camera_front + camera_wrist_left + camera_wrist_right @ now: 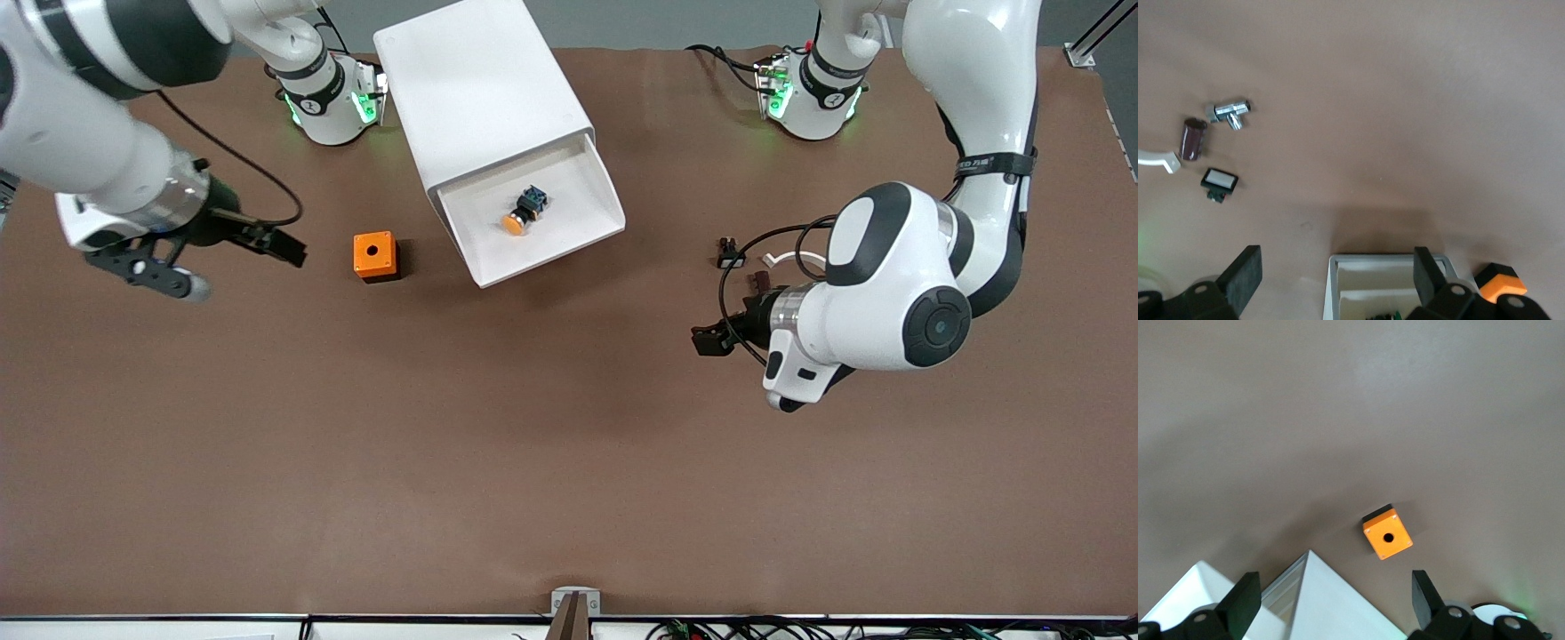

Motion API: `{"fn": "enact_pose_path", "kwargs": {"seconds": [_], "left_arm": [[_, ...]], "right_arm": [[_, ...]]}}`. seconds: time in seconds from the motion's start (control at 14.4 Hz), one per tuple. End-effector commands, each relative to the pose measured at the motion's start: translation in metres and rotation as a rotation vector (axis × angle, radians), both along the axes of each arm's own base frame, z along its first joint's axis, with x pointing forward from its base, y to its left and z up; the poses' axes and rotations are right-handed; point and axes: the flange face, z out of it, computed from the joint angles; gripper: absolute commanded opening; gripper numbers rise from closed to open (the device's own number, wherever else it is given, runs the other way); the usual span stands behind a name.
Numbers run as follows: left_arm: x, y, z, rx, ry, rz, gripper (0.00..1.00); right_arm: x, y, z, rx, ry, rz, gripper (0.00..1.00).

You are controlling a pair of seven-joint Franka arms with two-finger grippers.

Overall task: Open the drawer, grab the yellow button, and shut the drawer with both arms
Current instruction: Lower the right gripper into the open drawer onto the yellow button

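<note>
Front: drawer (542, 213) sitting pulled out, button (523, 213) lying inside — reachable from above. We're holding left hand (711, 340) and right hand (233, 251) open over bare bench (444, 444). Left wrist: fingers (1245, 273) spread. Right wrist: orange box (1387, 535) showing between spread fingers (1241, 600).

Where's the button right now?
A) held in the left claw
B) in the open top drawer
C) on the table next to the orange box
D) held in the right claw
B: the button lies inside the pulled-out drawer, with both claws away from it.
</note>
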Motion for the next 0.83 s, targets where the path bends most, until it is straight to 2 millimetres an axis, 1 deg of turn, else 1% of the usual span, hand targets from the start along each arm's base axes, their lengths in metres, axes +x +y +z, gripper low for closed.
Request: {"fn": "enact_pose_path", "kwargs": {"seconds": [0.0, 0.14, 0.21, 0.35, 0.49, 0.56, 0.63, 0.76], "left_arm": [[0.000, 0.001, 0.010, 0.047, -0.098, -0.023, 1.00], [0.010, 0.001, 0.017, 0.089, -0.206, -0.026, 1.00], [0.011, 0.000, 0.018, 0.113, -0.234, -0.039, 1.00], [0.006, -0.010, 0.017, 0.147, -0.243, -0.062, 1.00], [0.005, -0.011, 0.019, 0.148, -0.247, -0.069, 1.00], [0.003, -0.012, 0.024, 0.145, -0.250, -0.070, 1.00], [0.000, -0.010, 0.024, 0.150, -0.238, -0.071, 1.00], [0.001, -0.005, 0.021, 0.154, -0.226, -0.066, 1.00]], "right_arm": [[-0.006, 0.033, 0.003, 0.006, -0.022, -0.056, 1.00], [-0.015, 0.063, 0.003, 0.005, -0.033, -0.079, 1.00], [-0.018, 0.078, -0.001, 0.002, -0.036, -0.089, 1.00], [-0.026, 0.109, -0.012, -0.008, -0.027, -0.093, 1.00], [-0.033, 0.128, -0.020, -0.013, -0.029, -0.116, 1.00], [-0.036, 0.136, -0.026, -0.016, -0.019, -0.122, 1.00], [-0.040, 0.143, -0.027, -0.004, -0.007, -0.131, 1.00], [-0.047, 0.158, -0.027, 0.004, -0.005, -0.151, 1.00]]}}
